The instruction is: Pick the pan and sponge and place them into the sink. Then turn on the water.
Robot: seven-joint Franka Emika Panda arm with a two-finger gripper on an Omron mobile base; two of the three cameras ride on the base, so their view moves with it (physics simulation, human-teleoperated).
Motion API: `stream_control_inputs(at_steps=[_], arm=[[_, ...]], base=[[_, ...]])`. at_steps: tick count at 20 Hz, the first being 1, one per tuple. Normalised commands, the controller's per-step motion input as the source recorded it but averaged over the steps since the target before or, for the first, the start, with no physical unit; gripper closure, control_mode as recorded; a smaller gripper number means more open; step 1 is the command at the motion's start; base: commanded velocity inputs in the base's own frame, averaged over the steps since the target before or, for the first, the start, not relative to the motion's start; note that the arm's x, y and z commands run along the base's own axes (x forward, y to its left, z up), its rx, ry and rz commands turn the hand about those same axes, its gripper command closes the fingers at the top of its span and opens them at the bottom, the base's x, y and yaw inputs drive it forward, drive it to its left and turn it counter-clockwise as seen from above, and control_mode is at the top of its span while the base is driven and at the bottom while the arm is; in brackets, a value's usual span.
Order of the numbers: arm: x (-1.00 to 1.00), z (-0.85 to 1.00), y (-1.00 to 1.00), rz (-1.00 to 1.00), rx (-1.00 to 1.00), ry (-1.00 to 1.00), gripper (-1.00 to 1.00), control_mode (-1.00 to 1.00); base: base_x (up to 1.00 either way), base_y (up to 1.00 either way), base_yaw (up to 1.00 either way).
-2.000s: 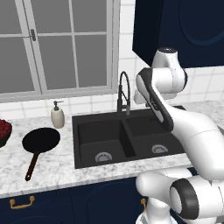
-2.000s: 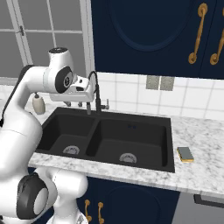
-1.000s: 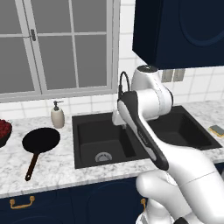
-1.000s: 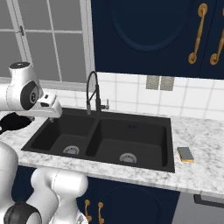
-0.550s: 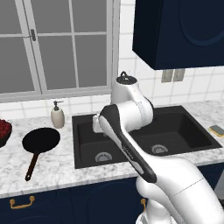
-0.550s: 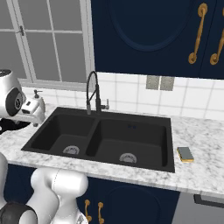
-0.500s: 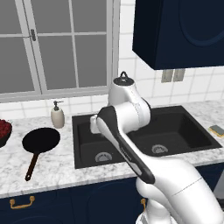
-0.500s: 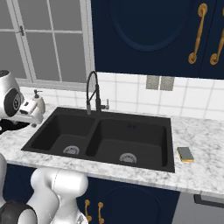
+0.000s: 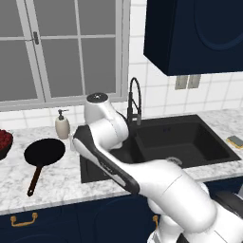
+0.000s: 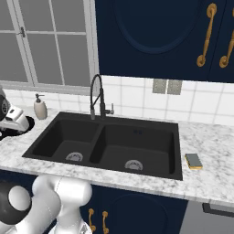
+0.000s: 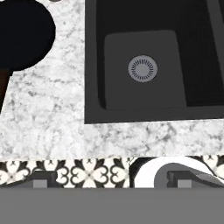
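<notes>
My arm is out over the near left corner of the sink (image 9: pixel 185 142), my claw (image 11: pixel 112 180) spread as wide as it goes with nothing in it, looking straight down at the marble worktop (image 9: pixel 61 178) edge. The pan (image 9: pixel 43 153) is the one I want first: it sits on the worktop just left of the sink, beside the white soap dispenser (image 9: pixel 62 125), so from my claw it lies off to the left. Its long axis matters: the round black body is toward the window (image 9: pixel 57 47), and the thin reddish-brown handle (image 9: pixel 34 181) runs from it toward the front edge of the worktop, angled slightly away from the sink. In the hand view the pan's black disc (image 11: pixel 22 33) fills the upper left corner, with the left basin's drain (image 11: pixel 142 68) off to its right. The sponge (image 10: pixel 194 161) waits on the worktop just to the right of the sink, untouched, and no water runs from the faucet (image 10: pixel 97 96). Against two seconds ago, I have swung from the right of the faucet, across the sink, to its left corner; pan and sponge have not moved.
</notes>
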Motion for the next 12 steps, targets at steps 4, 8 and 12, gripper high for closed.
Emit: stream_control_inputs(at_steps=[4,8,12], arm=[[0.43,-0.27,0.74,-0.02,-0.04,0.04,-1.00,-1.00],[0.39,-0.33,0.63,-0.01,-0.01,0.03,-1.00,-1.00],[0.26,-0.42,0.72,-0.05,-0.01,0.00,-1.00,-1.00]], base=[[0.00,0.00,0.00],[0.00,0.00,0.00],[0.00,0.00,0.00]])
